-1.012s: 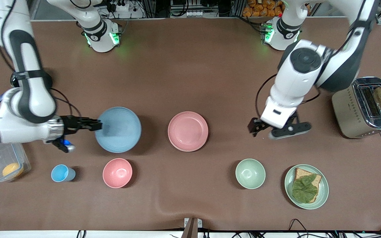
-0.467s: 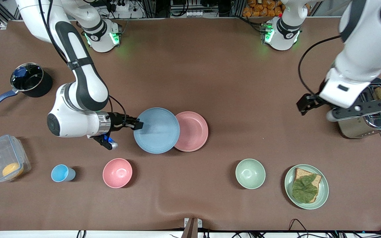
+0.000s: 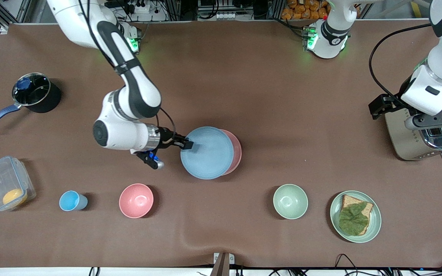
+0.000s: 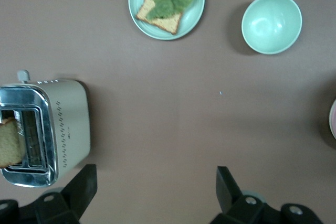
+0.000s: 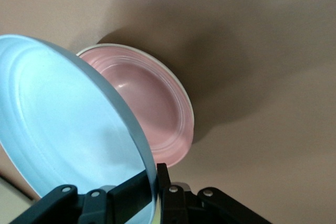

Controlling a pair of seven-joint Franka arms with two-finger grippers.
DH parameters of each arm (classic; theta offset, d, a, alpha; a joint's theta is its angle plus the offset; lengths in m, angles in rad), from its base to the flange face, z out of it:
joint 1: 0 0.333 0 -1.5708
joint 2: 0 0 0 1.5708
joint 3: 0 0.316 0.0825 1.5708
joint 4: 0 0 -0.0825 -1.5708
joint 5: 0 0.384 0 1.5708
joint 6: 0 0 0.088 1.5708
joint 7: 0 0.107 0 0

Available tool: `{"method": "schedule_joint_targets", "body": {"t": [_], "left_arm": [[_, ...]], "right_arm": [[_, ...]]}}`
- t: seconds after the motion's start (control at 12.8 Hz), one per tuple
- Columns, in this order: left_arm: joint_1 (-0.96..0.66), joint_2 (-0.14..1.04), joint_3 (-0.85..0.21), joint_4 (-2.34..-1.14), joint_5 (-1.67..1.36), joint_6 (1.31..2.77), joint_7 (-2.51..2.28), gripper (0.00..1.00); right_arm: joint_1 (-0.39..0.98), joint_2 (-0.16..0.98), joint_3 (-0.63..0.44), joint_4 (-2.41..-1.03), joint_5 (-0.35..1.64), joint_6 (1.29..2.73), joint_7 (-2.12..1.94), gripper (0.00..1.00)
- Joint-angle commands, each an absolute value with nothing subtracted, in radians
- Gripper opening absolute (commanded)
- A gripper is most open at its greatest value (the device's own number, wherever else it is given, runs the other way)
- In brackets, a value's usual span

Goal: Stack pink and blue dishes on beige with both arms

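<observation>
blue plate [image 3: 207, 153] carried over pink plate [image 3: 236, 151], left claw [image 3: 413, 115] withdrawn over toaster [image 3: 416, 142]

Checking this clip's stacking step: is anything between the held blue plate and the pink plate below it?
Nothing visible. The right end effector holds the blue plate tilted over the pink plate, whose bowl looks bare.

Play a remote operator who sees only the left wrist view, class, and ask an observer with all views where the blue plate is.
Operator: My left gripper waits, jaws open, by the toaster. Where is the blue plate?
Observer: The blue plate hangs over the pink plate, covering most of it.
Operator: What holds it?
Observer: The right gripper, jaws shut on its rim.
Operator: Is it level?
Observer: No, the right wrist view shows it tilted above the pink plate.
</observation>
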State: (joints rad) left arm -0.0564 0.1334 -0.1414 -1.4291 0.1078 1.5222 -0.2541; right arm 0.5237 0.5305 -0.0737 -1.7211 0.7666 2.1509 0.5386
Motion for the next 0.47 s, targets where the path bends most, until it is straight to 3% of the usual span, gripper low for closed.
{"method": "schedule_joint_targets", "body": {"t": [0.0,0.39], "left_arm": [[-0.107,0.127,-0.013,-1.414,0.01,1.479,-0.216,1.0],[-0.103,0.092,0.038,-1.42,-0.008,1.428,-0.152,1.0]], "right_arm": [[0.574,0.569,-0.086,-1.72,0.788,2.23,0.56,0.0],[0.591,0.581,-0.089,-1.747,0.73,2.241,0.561,0.0]]}}
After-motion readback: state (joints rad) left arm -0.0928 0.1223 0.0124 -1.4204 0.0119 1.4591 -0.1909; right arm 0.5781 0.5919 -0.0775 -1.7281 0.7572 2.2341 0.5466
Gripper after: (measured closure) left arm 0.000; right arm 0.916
